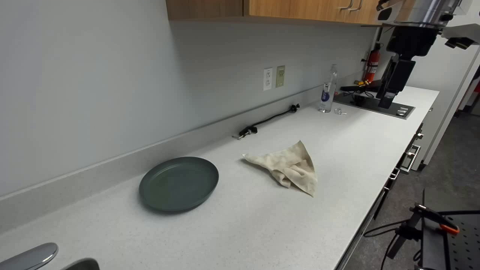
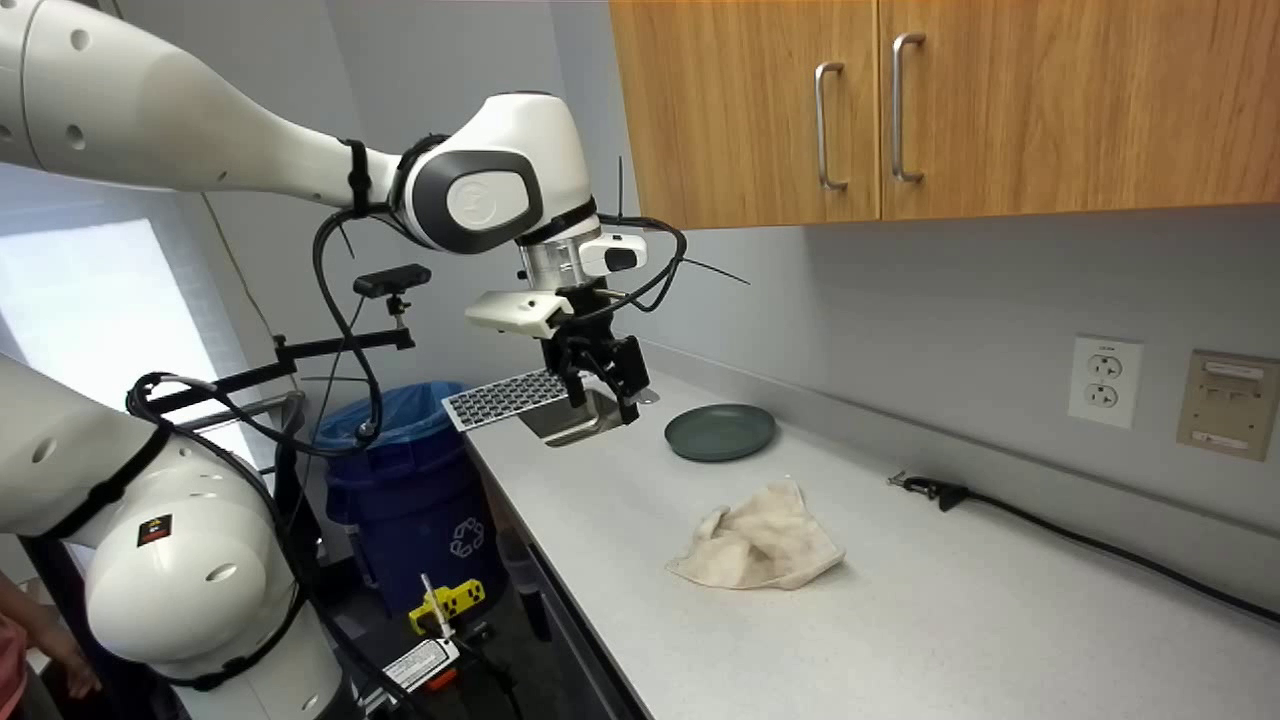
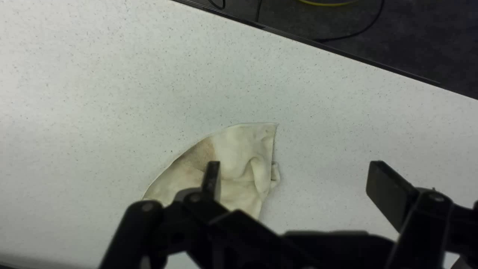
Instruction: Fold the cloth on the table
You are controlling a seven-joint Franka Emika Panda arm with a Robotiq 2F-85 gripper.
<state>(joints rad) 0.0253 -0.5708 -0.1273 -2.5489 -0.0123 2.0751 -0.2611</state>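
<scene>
A cream cloth lies crumpled and partly folded over itself on the white counter, showing in both exterior views [image 1: 290,165] [image 2: 755,545]. In the wrist view the cloth [image 3: 239,153] has a brownish stained patch, a raised fold near its right edge and a pointed upper corner. Its lower part is hidden behind my left finger. My gripper [image 3: 295,166] is open and empty, with its fingers wide apart. It hangs above the counter, apart from the cloth, and also shows in both exterior views [image 1: 386,99] [image 2: 603,400].
A dark green plate [image 1: 179,183] lies near the wall. A black cable with a clamp [image 1: 249,130] runs along the backsplash. A clear bottle [image 1: 326,93] stands near a black cooktop [image 1: 397,108]. A sink [image 2: 570,415] and wooden wall cupboards [image 2: 745,110] are around. The counter's front edge [image 3: 317,44] drops to the floor.
</scene>
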